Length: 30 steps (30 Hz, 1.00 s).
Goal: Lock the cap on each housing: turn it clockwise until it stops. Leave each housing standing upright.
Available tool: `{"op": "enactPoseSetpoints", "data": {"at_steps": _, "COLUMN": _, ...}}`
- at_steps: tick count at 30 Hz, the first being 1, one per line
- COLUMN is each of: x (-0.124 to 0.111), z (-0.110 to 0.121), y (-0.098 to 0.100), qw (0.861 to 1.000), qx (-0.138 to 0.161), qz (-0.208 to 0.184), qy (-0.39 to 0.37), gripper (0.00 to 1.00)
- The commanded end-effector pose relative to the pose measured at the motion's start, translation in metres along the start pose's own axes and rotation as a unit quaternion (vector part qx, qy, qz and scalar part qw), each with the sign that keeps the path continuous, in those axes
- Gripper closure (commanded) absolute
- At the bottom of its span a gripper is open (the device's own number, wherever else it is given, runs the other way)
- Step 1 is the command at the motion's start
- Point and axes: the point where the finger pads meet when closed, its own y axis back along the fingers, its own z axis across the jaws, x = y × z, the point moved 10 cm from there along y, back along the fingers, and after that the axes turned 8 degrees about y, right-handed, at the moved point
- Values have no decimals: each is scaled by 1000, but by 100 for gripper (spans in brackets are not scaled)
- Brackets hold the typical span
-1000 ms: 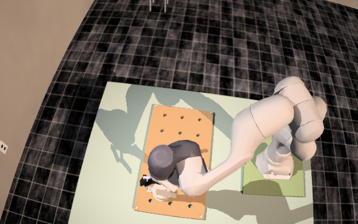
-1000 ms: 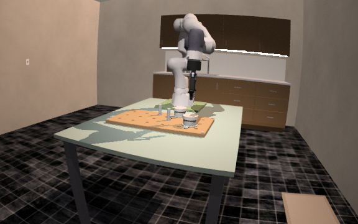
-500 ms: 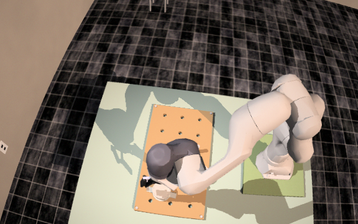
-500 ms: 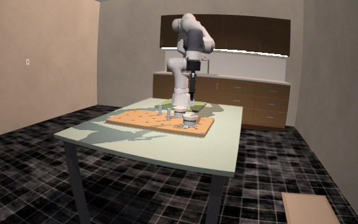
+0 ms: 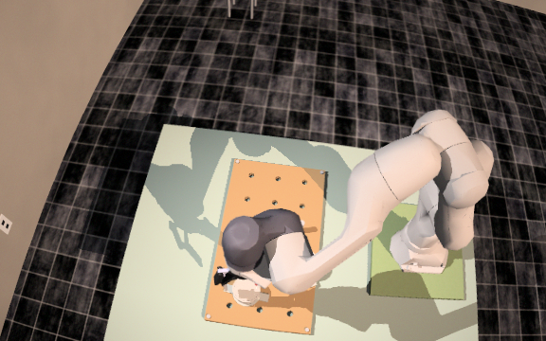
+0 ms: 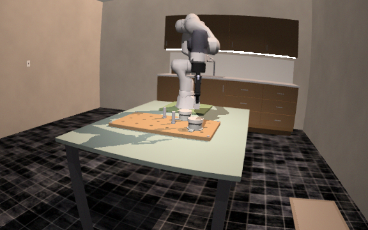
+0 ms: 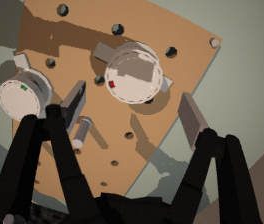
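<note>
Two round white capped housings stand upright on the orange peg board. The near one (image 6: pixel 195 122) has a red mark on its cap in the wrist view (image 7: pixel 135 72); in the overhead view (image 5: pixel 246 294) my arm partly hides it. The far one (image 6: pixel 184 114) has a green mark on its cap (image 7: pixel 24 92). My gripper (image 7: pixel 133 96) (image 6: pixel 197 100) is open and empty. It hangs well above the red-marked housing, with a finger to each side of the housing and clear of it.
Two short grey pegs (image 6: pixel 164 112) (image 6: pixel 173 117) stand on the board beside the housings; one shows in the wrist view (image 7: pixel 83 129). The board has rows of holes. A green mat lies under my base. The table edge is close to the board's near end.
</note>
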Motion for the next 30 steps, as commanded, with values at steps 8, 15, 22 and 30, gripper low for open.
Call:
{"op": "enactPoseSetpoints", "data": {"at_steps": 8, "x": -2, "z": 0, "y": -5, "qw": 1000, "qx": 2, "qz": 2, "qy": 8, "gripper": 22}}
{"op": "enactPoseSetpoints", "data": {"at_steps": 15, "x": -2, "z": 0, "y": -11, "qw": 1000, "qx": 2, "qz": 2, "qy": 8, "gripper": 22}}
{"op": "enactPoseSetpoints", "data": {"at_steps": 22, "x": -2, "z": 0, "y": -17, "qw": 1000, "qx": 2, "qz": 2, "qy": 8, "gripper": 22}}
{"op": "enactPoseSetpoints", "data": {"at_steps": 30, "x": -2, "z": 0, "y": -27, "qw": 1000, "qx": 2, "qz": 2, "qy": 8, "gripper": 22}}
